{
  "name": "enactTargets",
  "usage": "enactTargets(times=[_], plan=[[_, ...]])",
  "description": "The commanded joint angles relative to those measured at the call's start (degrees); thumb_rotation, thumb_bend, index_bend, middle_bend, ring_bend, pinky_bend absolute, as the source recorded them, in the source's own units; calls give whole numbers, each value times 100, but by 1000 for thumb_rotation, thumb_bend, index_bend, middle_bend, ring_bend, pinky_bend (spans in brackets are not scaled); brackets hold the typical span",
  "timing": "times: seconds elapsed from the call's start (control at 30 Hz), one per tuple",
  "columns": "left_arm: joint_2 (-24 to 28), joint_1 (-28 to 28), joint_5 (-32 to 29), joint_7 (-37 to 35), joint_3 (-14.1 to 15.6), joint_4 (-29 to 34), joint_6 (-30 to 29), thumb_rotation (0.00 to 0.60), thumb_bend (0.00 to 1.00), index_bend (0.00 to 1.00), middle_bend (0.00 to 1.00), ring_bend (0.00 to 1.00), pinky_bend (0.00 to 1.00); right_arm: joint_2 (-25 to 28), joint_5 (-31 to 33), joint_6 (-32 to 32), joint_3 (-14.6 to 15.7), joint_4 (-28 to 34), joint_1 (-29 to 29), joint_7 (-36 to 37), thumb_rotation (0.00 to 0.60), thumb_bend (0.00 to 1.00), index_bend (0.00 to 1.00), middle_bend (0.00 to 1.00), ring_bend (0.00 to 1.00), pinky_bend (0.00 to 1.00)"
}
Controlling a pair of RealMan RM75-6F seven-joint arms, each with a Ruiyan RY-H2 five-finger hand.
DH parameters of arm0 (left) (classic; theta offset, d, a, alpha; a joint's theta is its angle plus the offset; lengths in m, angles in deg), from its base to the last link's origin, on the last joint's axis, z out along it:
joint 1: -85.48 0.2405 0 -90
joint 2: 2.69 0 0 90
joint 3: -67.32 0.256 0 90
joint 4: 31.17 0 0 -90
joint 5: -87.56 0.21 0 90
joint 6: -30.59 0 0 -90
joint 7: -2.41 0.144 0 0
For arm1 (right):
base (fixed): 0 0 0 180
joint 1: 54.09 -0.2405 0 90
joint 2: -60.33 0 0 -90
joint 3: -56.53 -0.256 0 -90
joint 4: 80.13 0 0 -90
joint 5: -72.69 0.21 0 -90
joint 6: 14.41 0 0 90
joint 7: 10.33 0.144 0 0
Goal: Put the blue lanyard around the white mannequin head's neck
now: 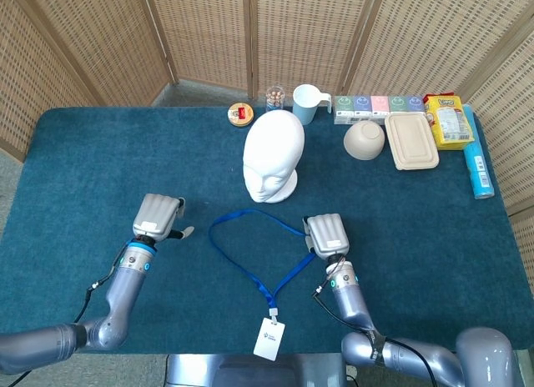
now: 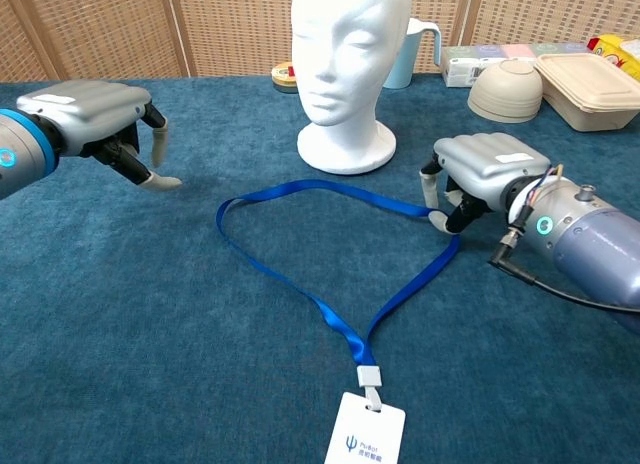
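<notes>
The lanyard (image 1: 254, 252) lay flat on the blue bench (image 1: 83, 170) as an open loop, in front of the mannequin head (image 1: 272, 157), which stood upright facing the robot. The loop's straps ran together toward the near edge and ended at a white badge (image 1: 269, 339).

The right robot hand (image 1: 325, 234) sat low at the loop's right corner, palm down, its fingers (image 2: 436, 197) curled under. In the chest view the fingertips met the strap where it bent, but whether the strap was pinched or only touched cannot be told.

The left robot hand (image 1: 160, 218) hovered over the bench to the left of the loop, apart from the strap. It held nothing; its fingers were curled under the palm, with the thumb (image 2: 160, 182) sticking out toward the lanyard.

Along the far edge of the bench stood a round tin (image 1: 240, 114), a small jar (image 1: 274, 98), a mug (image 1: 307, 103), a row of small cartons (image 1: 379, 105), an upturned bowl (image 1: 364, 139), a lidded box (image 1: 411, 140), a yellow packet (image 1: 449, 121) and a blue tube (image 1: 477, 163).
</notes>
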Motion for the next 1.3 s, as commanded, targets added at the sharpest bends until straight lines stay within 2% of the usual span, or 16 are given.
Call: enactTargets(times=[0.03,0.53,1.13,1.3], plan=[[-163,-114,-246,105,4,-93,32,391,221,558,1000,1000,1000,16,10,-10,6,9,11,17,582,472,591,933,1000,1000],[-736,-564,-793,245,-63,-527,52,411,231,557,1000,1000,1000,62,16,-23,21,34,24,53,584,472,592,933,1000,1000],[-1098,-897,-1351,294,-141,-1014,173,413,250,582,1000,1000,1000,129,68,-25,19,79,40,67,585,472,593,932,1000,1000],[-1170,-963,-1403,274,-152,-1107,179,417,250,617,1000,1000,1000,146,76,-18,29,101,48,64,586,471,594,933,1000,1000]])
